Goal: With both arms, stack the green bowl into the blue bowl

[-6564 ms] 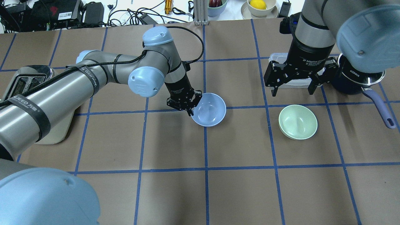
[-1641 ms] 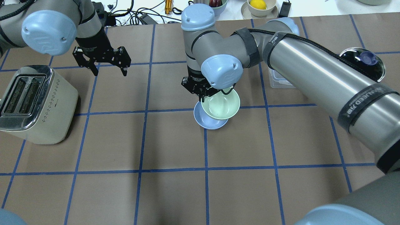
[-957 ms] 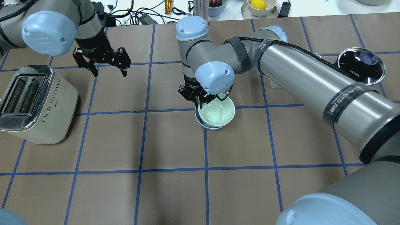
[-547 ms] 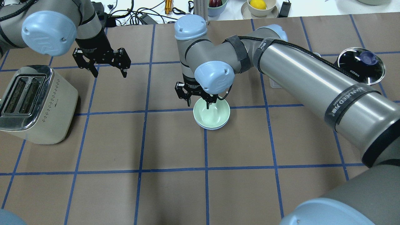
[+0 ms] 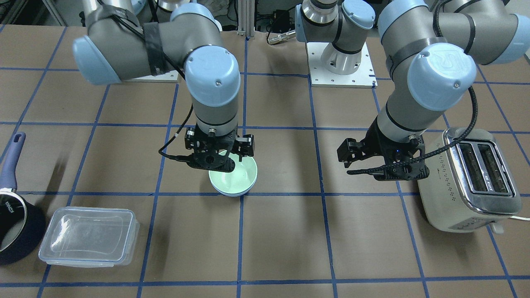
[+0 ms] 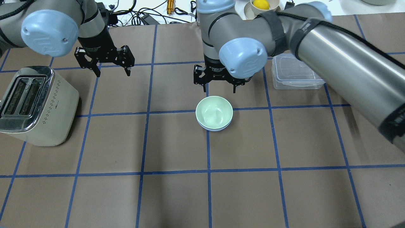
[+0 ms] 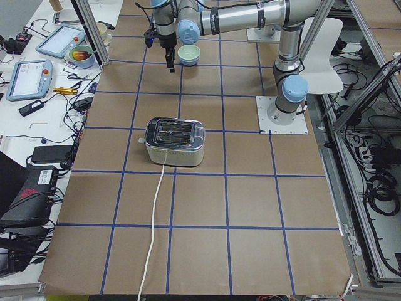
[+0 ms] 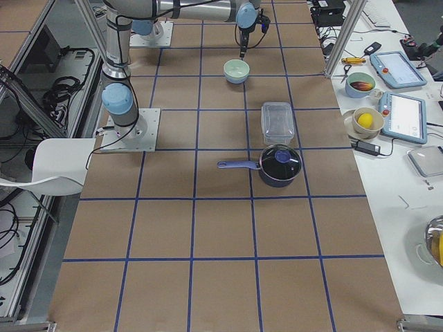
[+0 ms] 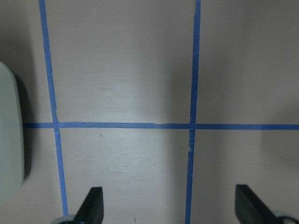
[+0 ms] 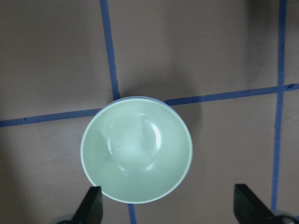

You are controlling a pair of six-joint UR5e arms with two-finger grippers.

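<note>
One brown table [image 6: 284,196], marked into squares by blue tape, carries everything. Two arms reach over it: the left arm [image 6: 47,25] over the toaster's side, the right arm [image 6: 332,57] stretching in to the middle. One cream and chrome toaster [image 6: 34,104] with two slots stands on the robot's left. On its right lie one clear lidded container [image 6: 295,72] and, beyond that, one dark pot [image 8: 280,164] with a glass lid and a blue handle. There are two bowls, stacked near the table's middle on a tape crossing: the green bowl [image 6: 214,112] sits upright inside the blue bowl [image 6: 214,129], which shows only as a thin rim under it. There are two end effectors, both spread wide and holding nothing. The right end effector [image 6: 220,88] hangs above the stack, touching neither bowl; its wrist camera looks straight down into the green bowl, with the two fingertips on either side. The left end effector [image 6: 112,71] hangs over bare table beside the toaster, well apart from the bowls.
</note>
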